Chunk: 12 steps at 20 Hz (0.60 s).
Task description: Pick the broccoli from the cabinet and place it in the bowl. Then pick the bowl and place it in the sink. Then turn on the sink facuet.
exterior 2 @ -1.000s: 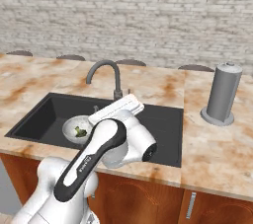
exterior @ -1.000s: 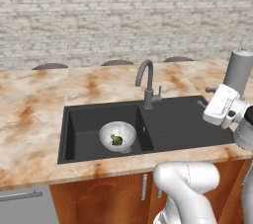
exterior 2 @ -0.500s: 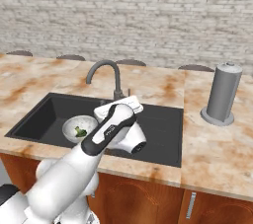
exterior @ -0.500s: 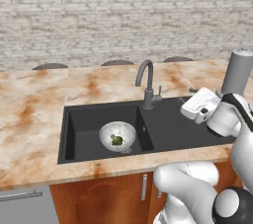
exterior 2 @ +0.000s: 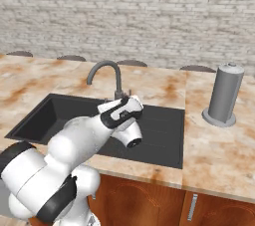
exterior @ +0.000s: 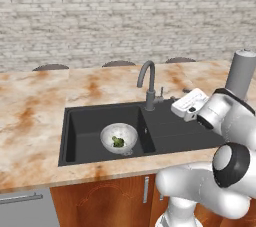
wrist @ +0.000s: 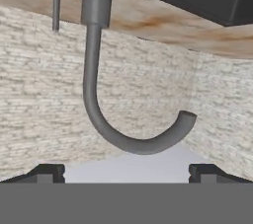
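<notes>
Faucet (exterior: 148, 82) work is what remains, judging by the layout: the sink faucet, a slim grey gooseneck tap, stands at the back rim of the black sink (exterior: 175, 136), about midway along it. Left of the faucet, inside the basin, sits the whitish bowl (exterior: 119, 138) with the small green broccoli (exterior: 118, 142) resting in it, so the earlier steps look finished. Just right of the faucet, hovering over the sink's drainboard, is the white gripper (exterior: 175, 104), rolled on its side and pointing toward the tap. In the hand view the scene appears upside down, with the gooseneck (wrist: 106, 109) hanging between the two dark fingertips (wrist: 47, 171), which stand wide apart and hold nothing. A thin lever (exterior: 161, 92) rises beside the faucet's base, on the side nearest the gripper. The main risk is that the hand meets the stiff spout or base rather than this small lever, pushing against a part that will not move and leaving the water off. Because the hand is rolled, a small aiming error could send a fingertip past the lever, or make it slide off. The wide-open jaws could also straddle the neck and jam. A broad swing of the arm low over the basin might clip the sink's rim. The tall grey cylinder (exterior: 241, 69), well right of the faucet, seems clear of the path.
</notes>
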### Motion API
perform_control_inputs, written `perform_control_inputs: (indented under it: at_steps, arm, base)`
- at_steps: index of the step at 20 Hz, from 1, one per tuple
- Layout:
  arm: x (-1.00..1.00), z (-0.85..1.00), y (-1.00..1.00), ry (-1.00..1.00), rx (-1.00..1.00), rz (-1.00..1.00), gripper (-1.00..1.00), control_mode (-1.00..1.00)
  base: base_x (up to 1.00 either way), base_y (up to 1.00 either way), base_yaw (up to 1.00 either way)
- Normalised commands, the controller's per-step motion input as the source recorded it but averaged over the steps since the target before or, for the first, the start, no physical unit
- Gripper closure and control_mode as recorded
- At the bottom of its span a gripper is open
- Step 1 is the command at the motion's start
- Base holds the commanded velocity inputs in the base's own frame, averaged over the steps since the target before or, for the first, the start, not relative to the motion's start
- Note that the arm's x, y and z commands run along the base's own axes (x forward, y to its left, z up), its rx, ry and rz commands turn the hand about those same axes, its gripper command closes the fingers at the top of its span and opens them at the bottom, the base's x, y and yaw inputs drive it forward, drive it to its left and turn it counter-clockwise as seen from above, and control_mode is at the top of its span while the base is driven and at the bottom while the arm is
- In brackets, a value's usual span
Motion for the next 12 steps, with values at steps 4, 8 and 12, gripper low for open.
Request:
perform_control_inputs:
  at_steps: [4,8,12]
  arm:
    - [0.51,-0.23,-0.12,0.0,0.0,0.0,-1.0,-1.0]
    - [0.37,-0.32,-0.21,0.0,0.0,0.0,-1.0,-1.0]
    - [0.54,-0.19,-0.2,0.0,0.0,-0.01,-1.0,-1.0]
  base:
    - [0.0,0.0,0.0]
    - [0.0,0.0,0.0]
    - [0.0,0.0,0.0]
